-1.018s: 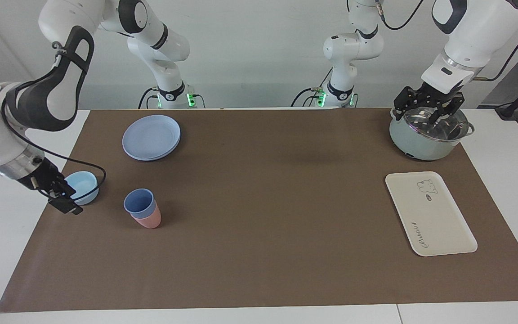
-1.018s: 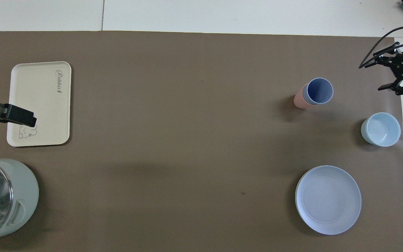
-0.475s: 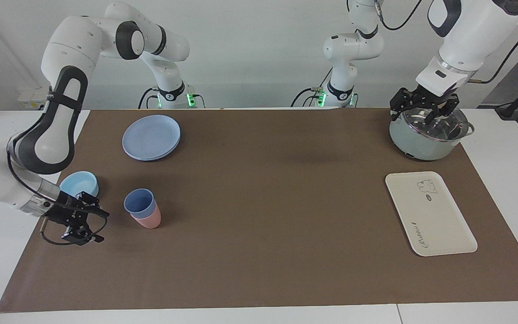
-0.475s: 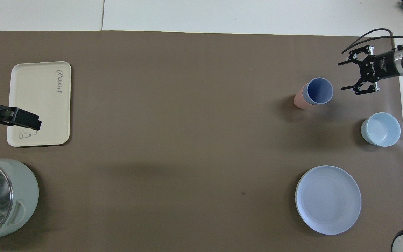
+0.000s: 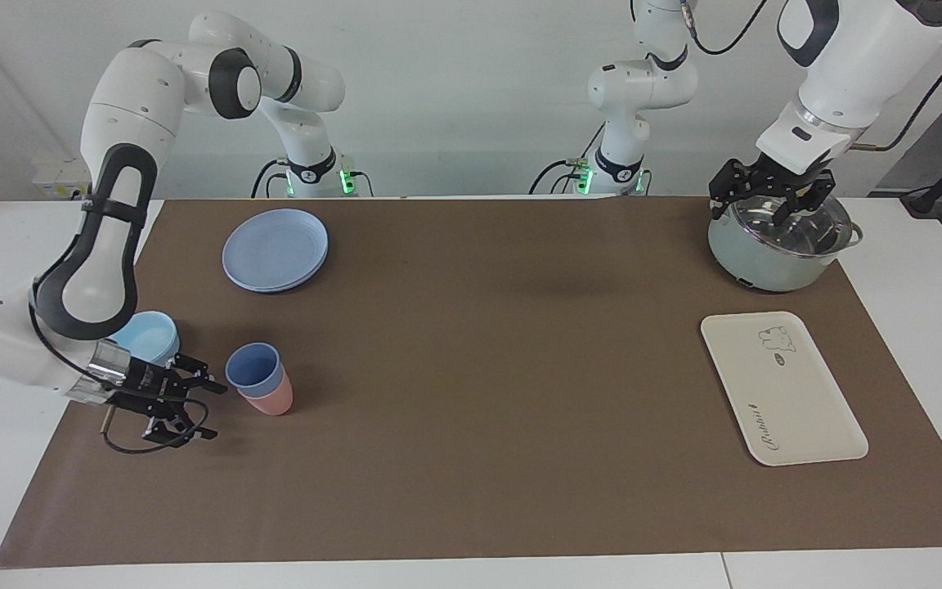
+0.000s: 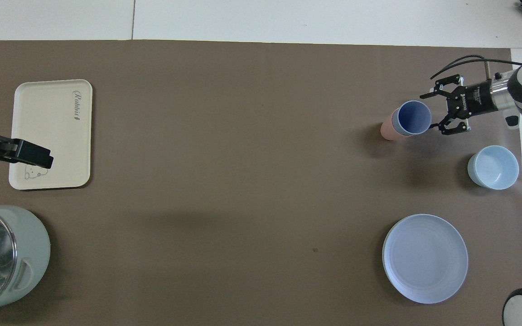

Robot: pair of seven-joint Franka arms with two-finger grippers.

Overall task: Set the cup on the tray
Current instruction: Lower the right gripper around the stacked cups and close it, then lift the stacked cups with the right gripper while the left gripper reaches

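Right gripper (image 5: 208, 409) in the facing view sits low over the brown mat (image 5: 471, 458), just beside the cup (image 5: 253, 370), which I take as the landmark. Its fingers are spread apart and point at the cup, with nothing between them and no touch that I can make out. The cup stands upright, nested in a salmon-pink tumbler (image 5: 271, 399) whose lower part shows beneath it. A light-blue bowl (image 5: 148, 337) sits near the cup, toward the right arm's end of the table and partly hidden by the arm. A round blue plate (image 5: 275, 249) lies nearer to the robots than the cup. The tray (image 5: 782, 387) lies flat and bare, well apart from the cup, toward the left arm's end of the table. The left gripper (image 5: 769, 214) hangs with its fingers wide apart over the tray, beside a pale green pot (image 5: 773, 249), holding nothing; this arm waits.

From the overhead view, the right gripper (image 6: 429, 111) has its spread fingers at either side of the cup's (image 6: 411, 118) rim, one tip close to the rim; contact cannot be told. The pink tumbler (image 6: 387, 130) shows beside the cup's mouth. The bowl (image 6: 493, 166) and the plate (image 6: 425, 258) both lie nearer to the robots than the cup. The tray (image 6: 52, 131) lies well apart from it, with the left gripper's (image 6: 27, 155) dark finger over the tray's bear-drawing end.
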